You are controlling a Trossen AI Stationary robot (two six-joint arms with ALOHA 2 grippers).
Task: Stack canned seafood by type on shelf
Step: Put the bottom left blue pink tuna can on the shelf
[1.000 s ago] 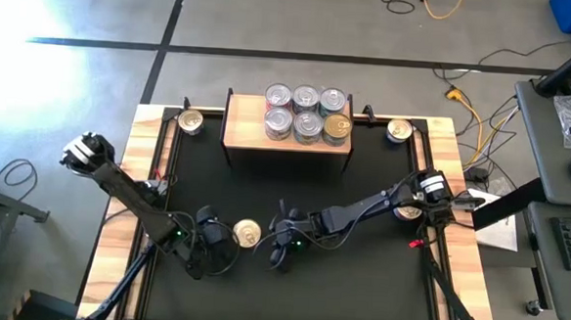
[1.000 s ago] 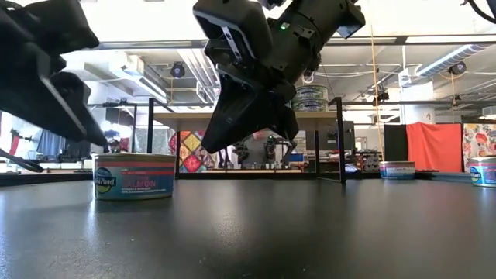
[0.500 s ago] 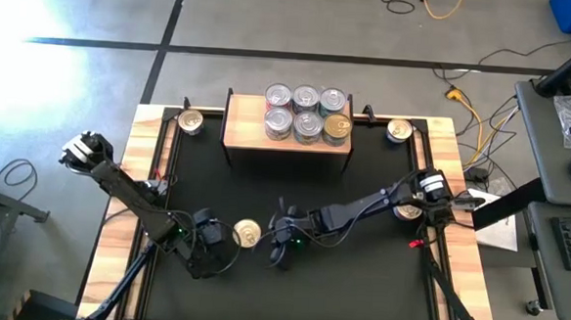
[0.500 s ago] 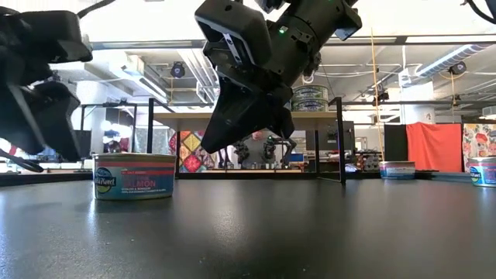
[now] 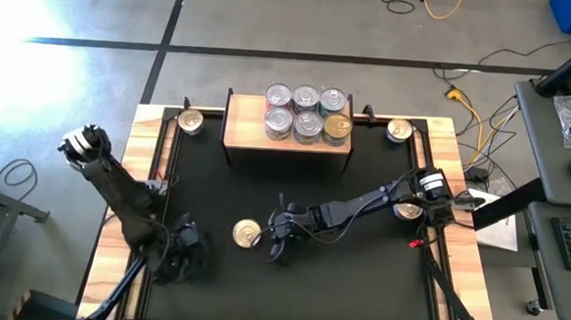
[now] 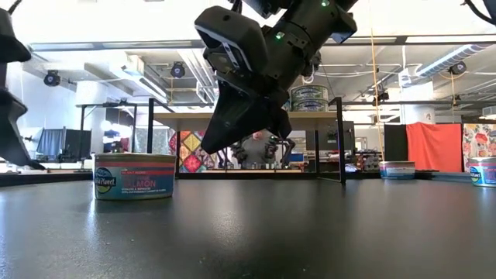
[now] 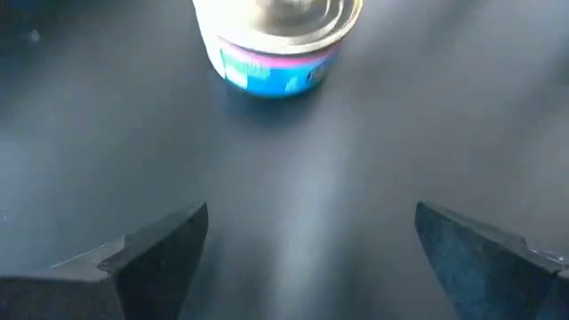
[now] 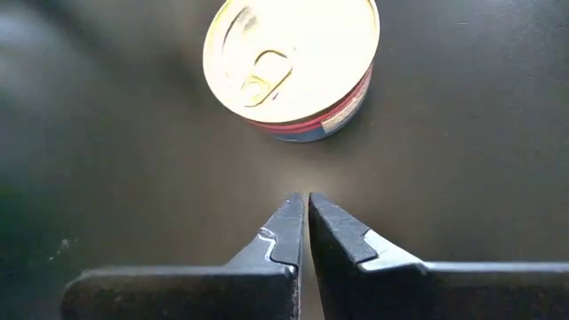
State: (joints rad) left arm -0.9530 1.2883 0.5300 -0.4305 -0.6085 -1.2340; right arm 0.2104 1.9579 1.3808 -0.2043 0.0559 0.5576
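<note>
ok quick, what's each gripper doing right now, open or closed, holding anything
Left gripper: open, empty, fingers wide apart, back from the gold-lid can.
Right gripper: closed, empty, fingertips together just short of the same can.

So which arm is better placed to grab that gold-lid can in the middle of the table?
Probably the right. Its gripper sits just beside the gold-lid can, though its fingers are shut and must open first. The left gripper is farther off, near the table's left edge, fingers open.
</note>
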